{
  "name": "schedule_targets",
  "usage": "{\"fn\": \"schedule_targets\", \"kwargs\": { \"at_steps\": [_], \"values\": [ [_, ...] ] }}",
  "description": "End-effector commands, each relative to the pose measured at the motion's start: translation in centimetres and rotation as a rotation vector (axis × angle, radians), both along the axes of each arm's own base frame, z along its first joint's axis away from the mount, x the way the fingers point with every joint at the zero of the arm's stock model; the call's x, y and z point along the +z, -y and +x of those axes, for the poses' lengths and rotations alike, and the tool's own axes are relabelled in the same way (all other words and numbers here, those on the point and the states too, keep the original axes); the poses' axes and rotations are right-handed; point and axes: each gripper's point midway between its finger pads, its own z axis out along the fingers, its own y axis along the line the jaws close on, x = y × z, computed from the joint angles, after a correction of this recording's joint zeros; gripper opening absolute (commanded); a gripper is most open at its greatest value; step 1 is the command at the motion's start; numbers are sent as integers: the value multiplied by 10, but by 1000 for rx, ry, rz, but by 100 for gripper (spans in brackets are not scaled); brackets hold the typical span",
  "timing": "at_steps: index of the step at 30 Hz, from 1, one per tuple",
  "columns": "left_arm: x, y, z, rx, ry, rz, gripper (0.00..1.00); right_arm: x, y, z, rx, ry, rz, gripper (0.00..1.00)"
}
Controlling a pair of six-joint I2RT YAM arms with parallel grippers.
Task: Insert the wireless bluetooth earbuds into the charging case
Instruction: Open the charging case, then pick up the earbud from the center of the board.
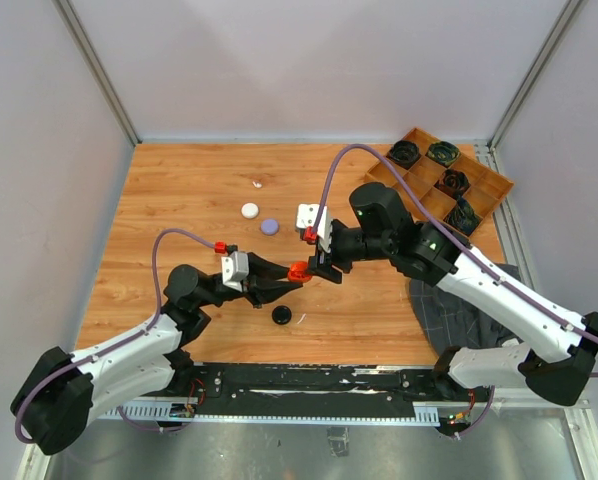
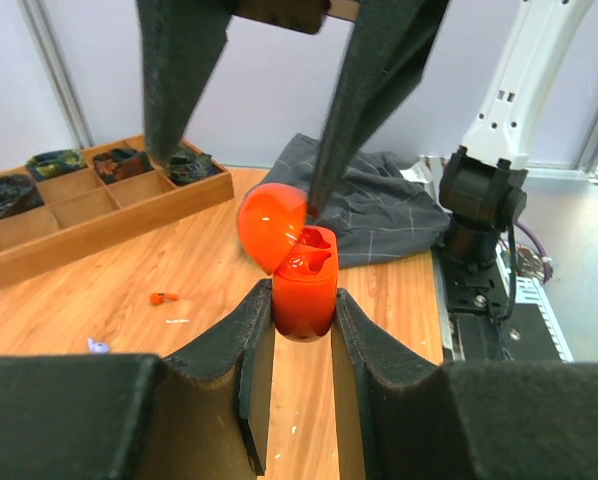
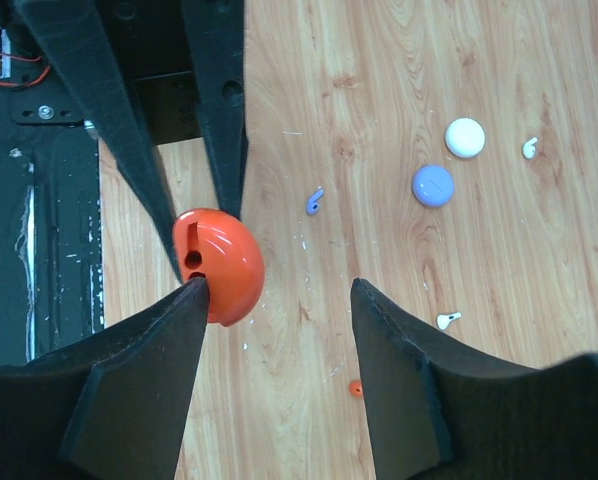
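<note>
Case (image 2: 304, 295) inside left end effector (image 2: 301, 308)

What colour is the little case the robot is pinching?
The charging case is shiny red-orange, clearest in the left wrist view.

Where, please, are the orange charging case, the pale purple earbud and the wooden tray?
orange charging case (image 2: 304, 300): left wrist view, lower body.
pale purple earbud (image 3: 315, 201): right wrist view, its middle.
wooden tray (image 2: 99, 232): left wrist view, front wall.
</note>
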Motion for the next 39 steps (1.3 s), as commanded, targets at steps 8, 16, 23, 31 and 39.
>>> {"fn": "schedule_targets", "kwargs": {
  "at_steps": [8,16,23,31,39],
  "values": [
    [-3,-1,-5,-7,30,14,0,19,-1,7,-79,17,40,61],
    [-28,-17,36,251,-90,17,0,11,13,29,-233,-76,30,64],
    [-52,-23,54,349,-163,77,0,-45,45,71,-469,-232,-67,65],
    [-66,-25,71,415,-235,137,0,-118,72,110,-689,-397,-153,66],
    [-77,-43,84,441,-336,117,0,-177,121,152,-940,-483,-245,64]
  ]
}}
